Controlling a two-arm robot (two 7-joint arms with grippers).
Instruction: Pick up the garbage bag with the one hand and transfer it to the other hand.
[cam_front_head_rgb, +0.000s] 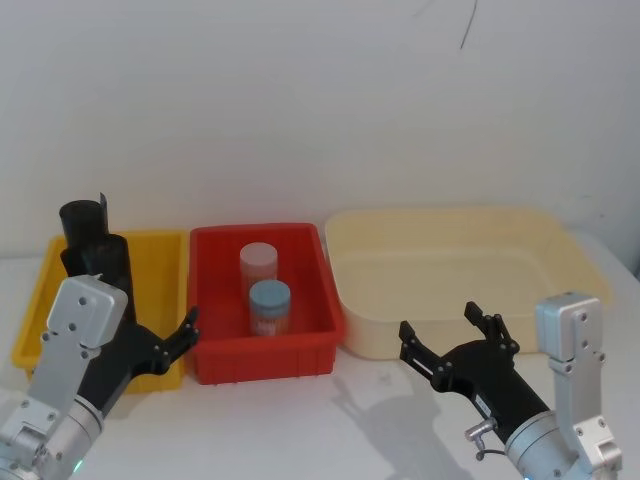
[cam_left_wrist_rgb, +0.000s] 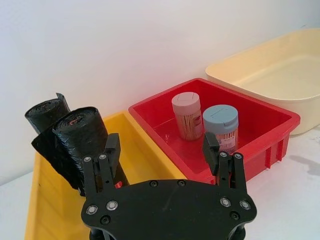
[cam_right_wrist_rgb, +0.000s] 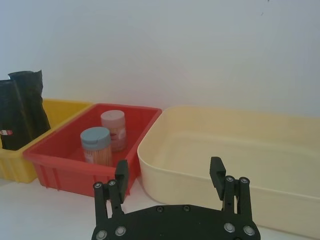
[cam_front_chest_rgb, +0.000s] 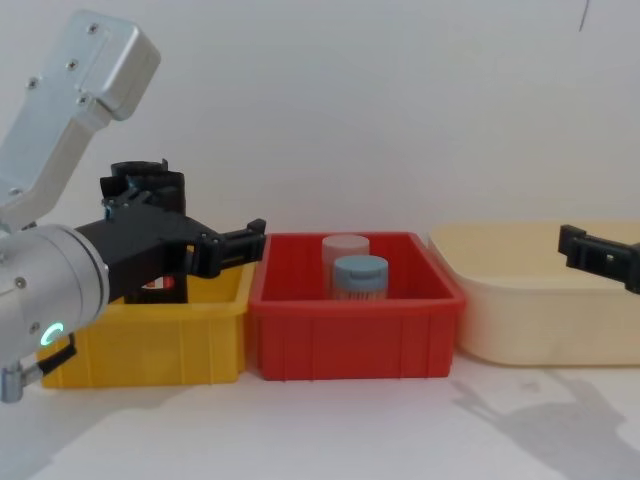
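- At the far left, ahead of the left gripper (cam_left_wrist_rgb: 161, 145) and off to its left side, a yellow bin (cam_front_chest_rgb: 150, 350) holds two black rolls standing upright against each other
- The garbage bag (cam_left_wrist_rgb: 80, 132) is the roll closer to that gripper, with a bit of red label low on its side; the plain roll (cam_left_wrist_rgb: 45, 112) stands just behind it, touching it
- The left gripper hovers over the bin's front right corner with its fingers spread wide and nothing between them; the bag is near its left finger (cam_left_wrist_rgb: 111, 150), though whether they touch is unclear
- Ahead of the left gripper and to its right sits a red bin (cam_front_head_rgb: 265, 355), side by side with the yellow one
- Inside the red bin two jars stand upright, one behind the other: a blue-lidded jar (cam_front_head_rgb: 269, 300) closer to the grippers and a pale-lidded jar (cam_front_head_rgb: 258, 262) right behind it
- Straight ahead of the right gripper (cam_front_head_rgb: 440, 322) sits a cream tub (cam_front_chest_rgb: 510, 330), just beside the red bin
- The right gripper hangs above the white table (cam_front_head_rgb: 300, 430) in front of the tub, fingers wide apart and holding nothing, well apart from the bag
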